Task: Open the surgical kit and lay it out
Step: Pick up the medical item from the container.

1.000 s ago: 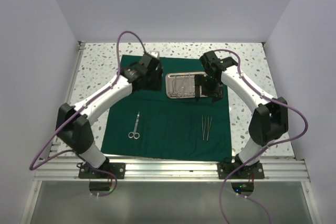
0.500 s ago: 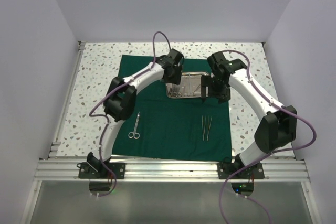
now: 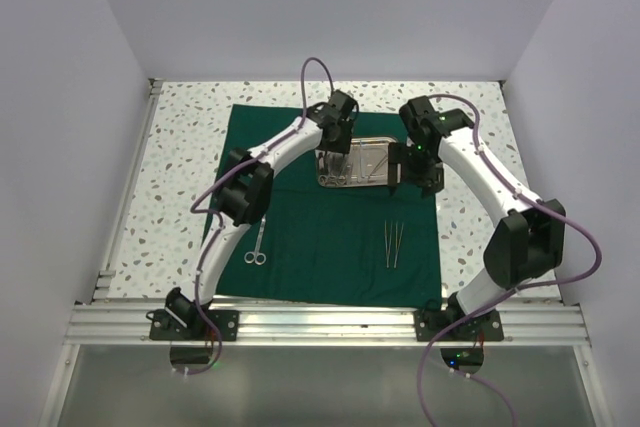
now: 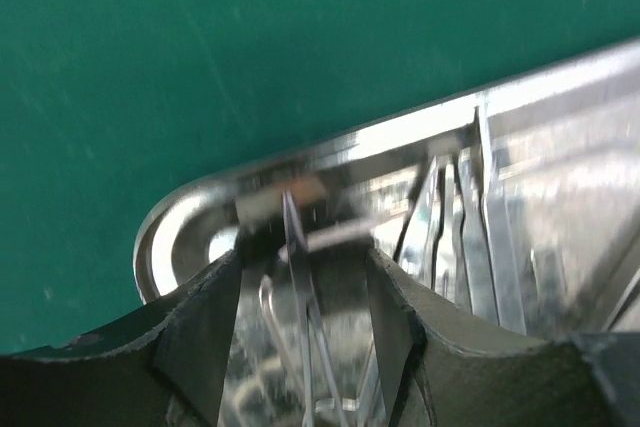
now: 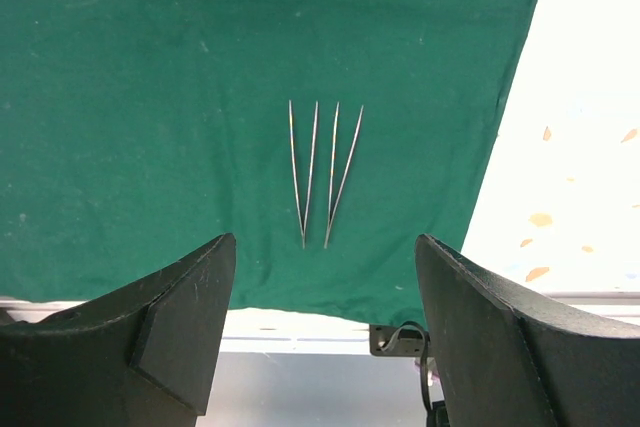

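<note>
Gleaming steel tray (image 4: 400, 122), rounded corners | matte green drape (image 3: 320, 237) | slender pointed tweezers (image 5: 304, 232)

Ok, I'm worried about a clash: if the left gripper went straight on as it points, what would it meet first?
The left gripper would likely meet the slender steel instrument between its open fingers, in the tray corner; depth is unclear.

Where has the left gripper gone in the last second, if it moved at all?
Yes, it moved. The left gripper swung rightward, from above the drape beside the tray to over the tray's left end.
</note>
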`<action>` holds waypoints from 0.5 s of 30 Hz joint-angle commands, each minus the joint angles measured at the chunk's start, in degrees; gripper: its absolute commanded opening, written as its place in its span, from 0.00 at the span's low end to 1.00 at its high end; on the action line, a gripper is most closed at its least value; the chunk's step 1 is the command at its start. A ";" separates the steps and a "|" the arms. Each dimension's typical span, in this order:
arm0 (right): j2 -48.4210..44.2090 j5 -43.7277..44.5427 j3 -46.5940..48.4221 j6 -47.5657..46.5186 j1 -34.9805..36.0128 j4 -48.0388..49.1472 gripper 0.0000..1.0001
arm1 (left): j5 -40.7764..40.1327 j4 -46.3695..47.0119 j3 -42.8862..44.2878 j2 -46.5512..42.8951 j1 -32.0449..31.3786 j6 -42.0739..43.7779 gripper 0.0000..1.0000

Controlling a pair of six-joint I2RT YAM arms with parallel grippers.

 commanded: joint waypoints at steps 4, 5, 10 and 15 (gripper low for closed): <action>1.31 0.97 3.83 -1.31 -0.50 -2.30 0.76 | -6.51 -4.80 7.83 7.53 0.90 1.16 0.52; 1.49 1.06 3.84 -1.31 -0.50 -2.30 0.76 | -6.69 -4.98 7.57 8.14 1.07 1.24 0.50; 2.63 0.97 4.54 -0.96 -1.11 -2.39 0.76 | -7.31 -6.83 5.21 8.42 1.69 1.77 0.40; 4.47 -0.26 5.33 -0.52 -1.20 -1.60 0.76 | -6.69 -6.57 -0.86 6.56 1.25 2.74 0.31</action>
